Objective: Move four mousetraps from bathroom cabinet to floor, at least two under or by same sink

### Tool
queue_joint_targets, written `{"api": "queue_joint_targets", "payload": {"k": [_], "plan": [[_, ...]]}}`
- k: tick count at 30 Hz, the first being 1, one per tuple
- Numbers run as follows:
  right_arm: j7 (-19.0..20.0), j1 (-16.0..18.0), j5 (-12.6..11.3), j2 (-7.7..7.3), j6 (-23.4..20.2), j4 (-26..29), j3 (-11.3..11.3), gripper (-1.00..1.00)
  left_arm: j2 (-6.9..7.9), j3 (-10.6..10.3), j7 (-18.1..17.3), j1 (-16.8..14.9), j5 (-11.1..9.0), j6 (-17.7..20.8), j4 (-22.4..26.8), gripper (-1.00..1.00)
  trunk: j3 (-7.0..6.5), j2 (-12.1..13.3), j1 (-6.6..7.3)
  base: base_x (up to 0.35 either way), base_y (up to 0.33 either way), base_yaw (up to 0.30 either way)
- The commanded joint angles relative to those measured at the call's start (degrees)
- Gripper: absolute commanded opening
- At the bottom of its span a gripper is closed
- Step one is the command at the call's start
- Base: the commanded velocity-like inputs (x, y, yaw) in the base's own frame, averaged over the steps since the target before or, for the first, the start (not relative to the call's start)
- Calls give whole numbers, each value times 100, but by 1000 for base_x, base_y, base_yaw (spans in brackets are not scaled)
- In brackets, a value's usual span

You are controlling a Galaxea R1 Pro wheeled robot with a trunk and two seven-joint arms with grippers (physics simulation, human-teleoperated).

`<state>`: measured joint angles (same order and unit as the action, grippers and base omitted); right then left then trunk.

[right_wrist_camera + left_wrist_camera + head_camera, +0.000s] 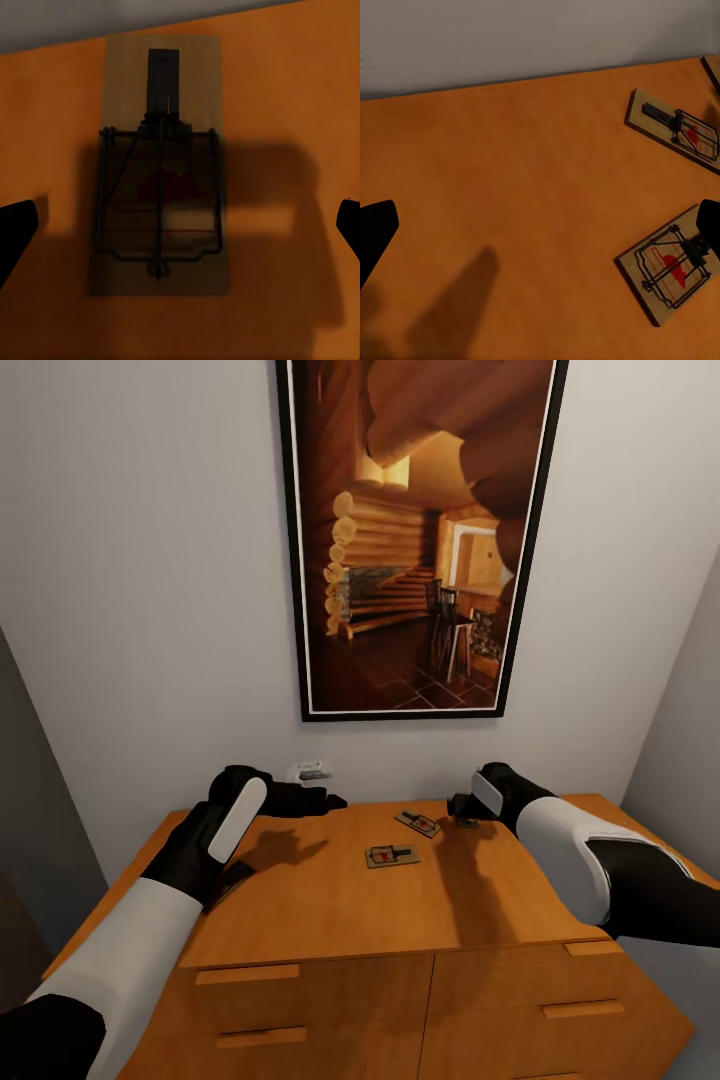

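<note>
Mousetrap (163, 169) betw. spread, empty R fingers (15, 236); L fingers (375, 229) prob. likewise, cabinet (330, 900).

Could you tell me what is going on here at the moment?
The two-armed robot is working over the orange-brown wooden cabinet, where flat tan wooden mousetraps with wire parts lie on top. Its right gripper hangs open above one mousetrap, fingers apart on either side, nothing grasped yet. The left gripper is open too, hovering over bare wood beside the two mousetraps nearer the middle. None is on the floor yet.

Mousetrap (467, 821) under right gripper (462, 807)
</note>
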<state>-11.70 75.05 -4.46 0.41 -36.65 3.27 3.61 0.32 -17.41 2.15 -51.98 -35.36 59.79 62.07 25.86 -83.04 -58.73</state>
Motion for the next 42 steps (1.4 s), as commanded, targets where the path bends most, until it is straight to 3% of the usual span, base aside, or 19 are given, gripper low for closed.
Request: {"api": "queue_joint_targets", "payload": {"k": [1,12,42], "plan": [[-57,0,-47,1,31,-27,34,100,3,-8,23,-5,-24,16,3,100,7,-4,0,0,0,0],[-52,-7,-46,1,228,-176,34,100,3,-8,23,-5,-24,16,-1,100,7,-4,0,0,0,0],[-43,-8,-49,38,263,-271,34,100,3,-8,23,-1,-24,16,-2,100,7,-4,0,0,0,0]]}}
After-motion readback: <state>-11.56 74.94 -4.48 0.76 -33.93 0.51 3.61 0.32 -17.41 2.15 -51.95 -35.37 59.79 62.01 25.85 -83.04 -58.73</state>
